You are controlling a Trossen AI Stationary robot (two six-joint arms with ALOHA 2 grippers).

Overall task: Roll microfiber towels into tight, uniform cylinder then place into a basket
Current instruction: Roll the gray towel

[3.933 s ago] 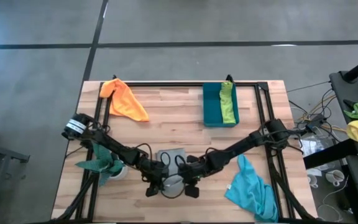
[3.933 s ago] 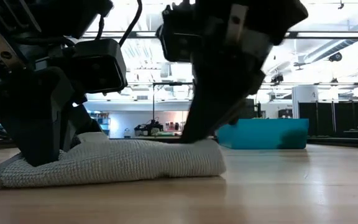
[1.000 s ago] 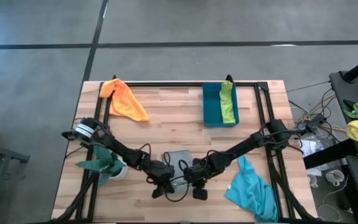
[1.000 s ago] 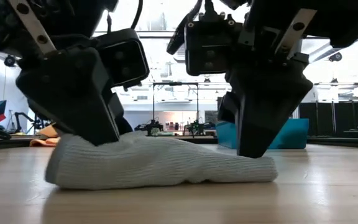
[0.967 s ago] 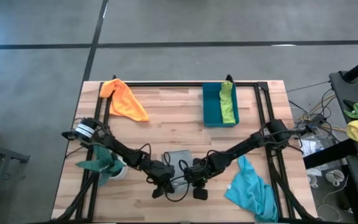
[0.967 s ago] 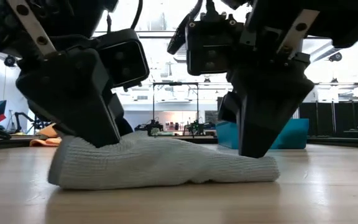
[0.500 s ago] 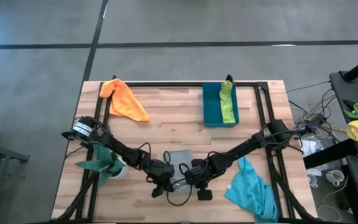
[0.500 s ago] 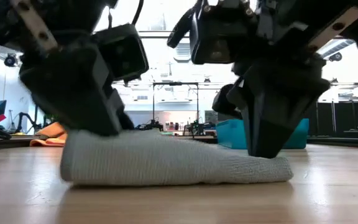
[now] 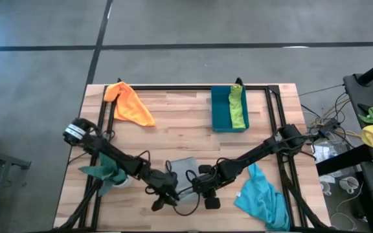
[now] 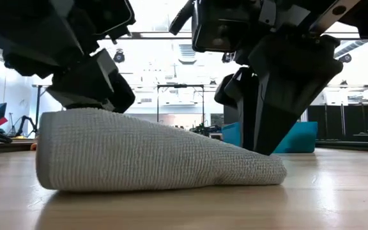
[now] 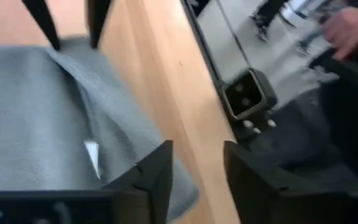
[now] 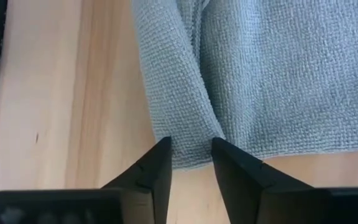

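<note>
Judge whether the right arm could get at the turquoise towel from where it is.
Probably yes: the turquoise towel lies just beside the right end effector, with bare wood between and nothing on it.

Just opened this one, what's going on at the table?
Both arms are bent over the grey towel at the table's near edge, working on rolling it. The left gripper is open over one end; the right gripper straddles a raised fold at the other. In the low view the towel is a lopsided roll, thick at one end and thin at the other. The green towel lies in the basket; the orange towel and turquoise towel wait unrolled.
</note>
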